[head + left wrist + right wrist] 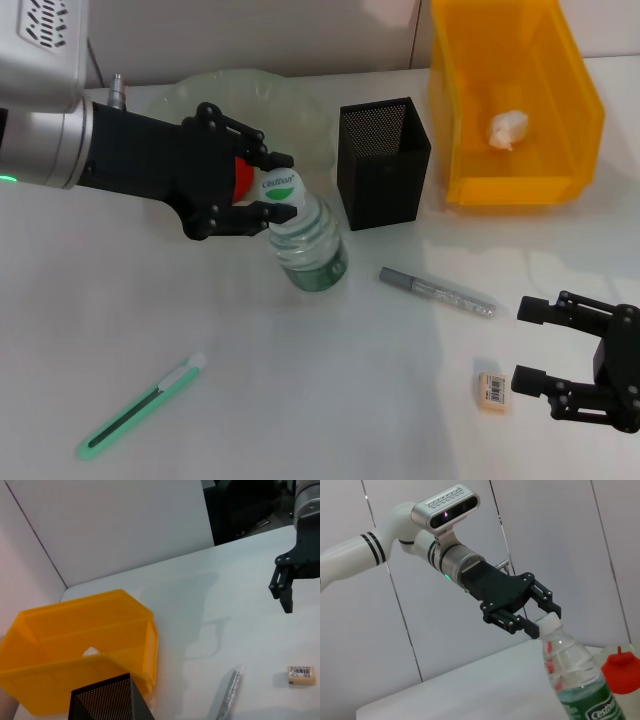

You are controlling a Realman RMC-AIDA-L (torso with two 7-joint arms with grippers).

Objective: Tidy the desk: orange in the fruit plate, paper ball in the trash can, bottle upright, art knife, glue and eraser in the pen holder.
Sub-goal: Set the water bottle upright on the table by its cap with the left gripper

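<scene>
A clear bottle with a green label stands nearly upright at the table's middle. My left gripper is shut on its white-capped neck, as the right wrist view confirms for the left gripper and the bottle. The orange sits just behind those fingers. The grey-capped glue lies right of the bottle. The eraser lies at the front right, beside my open right gripper. The paper ball rests inside the yellow trash can. The black mesh pen holder stands beside it.
A pale glass fruit plate sits at the back, behind the left gripper. A slim green stick-shaped item lies at the front left. The left wrist view shows the bin, pen holder, eraser and right gripper.
</scene>
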